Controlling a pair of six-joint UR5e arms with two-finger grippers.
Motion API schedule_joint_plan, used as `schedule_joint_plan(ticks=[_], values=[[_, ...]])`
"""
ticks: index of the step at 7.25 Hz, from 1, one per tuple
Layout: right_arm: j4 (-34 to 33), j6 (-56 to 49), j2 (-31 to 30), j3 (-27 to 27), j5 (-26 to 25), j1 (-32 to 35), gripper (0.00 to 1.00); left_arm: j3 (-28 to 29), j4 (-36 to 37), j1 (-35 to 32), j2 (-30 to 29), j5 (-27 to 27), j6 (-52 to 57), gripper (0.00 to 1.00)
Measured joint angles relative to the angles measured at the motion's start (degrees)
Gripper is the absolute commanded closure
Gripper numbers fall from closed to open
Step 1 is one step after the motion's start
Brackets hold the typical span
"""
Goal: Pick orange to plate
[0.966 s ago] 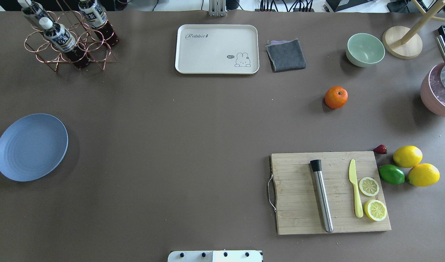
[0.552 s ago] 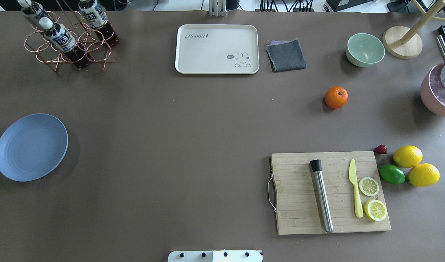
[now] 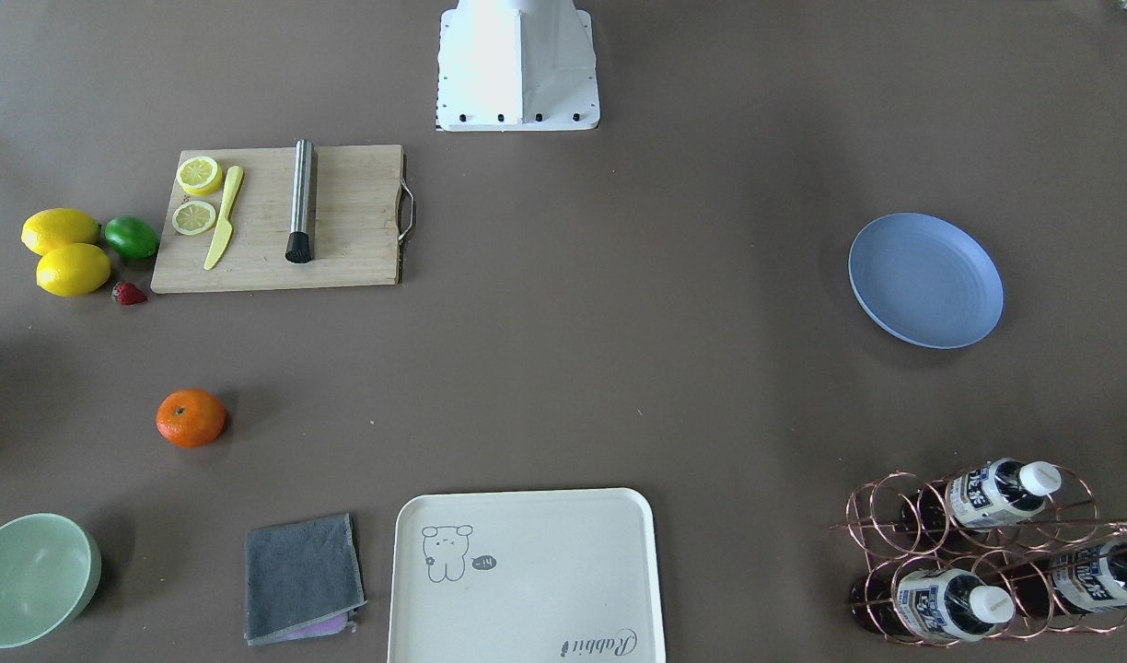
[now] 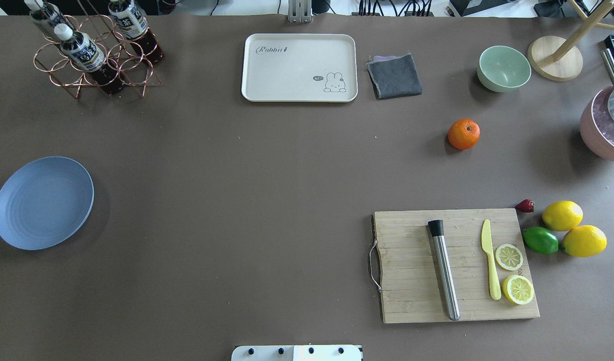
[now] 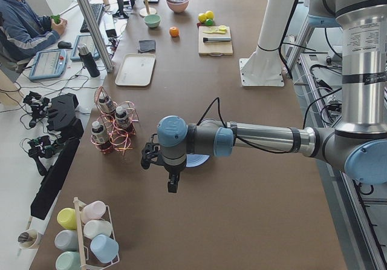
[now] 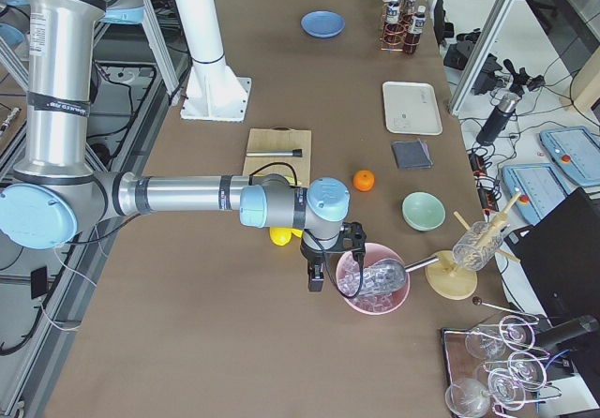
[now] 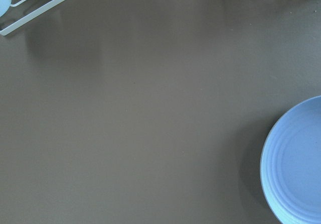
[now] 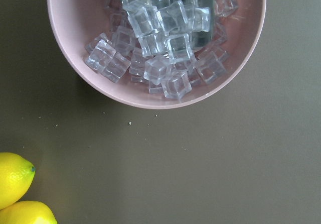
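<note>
The orange [image 4: 463, 134] rests alone on the brown table, between the mint bowl and the cutting board; it also shows in the front view [image 3: 191, 418]. The blue plate [image 4: 43, 202] lies at the table's far left with nothing on it, and its rim [image 7: 296, 163] fills the lower right corner of the left wrist view. Neither gripper reaches the overhead or front view. In the left side view my left gripper [image 5: 173, 185] hangs beside the plate. In the right side view my right gripper [image 6: 315, 277] hangs by the pink bowl, well short of the orange. I cannot tell whether either is open or shut.
A pink bowl of ice cubes [image 8: 155, 38] sits under the right wrist, with two lemons [image 4: 573, 228] and a lime [image 4: 540, 240] close by. A cutting board [image 4: 412, 281] carries a muddler, knife and lemon halves. Cream tray [image 4: 299, 67], grey cloth [image 4: 394, 76], mint bowl [image 4: 504, 68] and bottle rack [image 4: 94, 52] line the far side.
</note>
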Motion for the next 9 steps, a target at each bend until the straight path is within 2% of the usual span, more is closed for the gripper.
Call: schedule_joint_plan(ticks=[2, 3, 6, 7, 9], values=[[0.0, 0.1, 0.3, 0.2, 0.5, 0.0, 0.00, -0.2, -1.0, 0.0, -1.8, -1.2, 0.1, 0.02], [0.1, 0.1, 1.1, 0.3, 2.1, 0.0, 0.00, -0.2, -4.0, 0.0, -2.6, -1.2, 0.1, 0.02], [2.4, 1.3, 5.6, 0.5, 5.3, -1.9, 0.00, 1.1, -19.6, 0.3, -0.4, -1.9, -0.2, 0.02], [7.1, 5.5, 6.4, 0.5, 5.0, -5.2, 0.00, 1.6, -23.8, 1.7, -0.1, -2.8, -0.3, 0.02], [22.5, 25.6, 7.4, 0.5, 0.3, -16.0, 0.00, 3.3, -27.0, 7.2, -2.1, -3.1, -1.6, 0.01]])
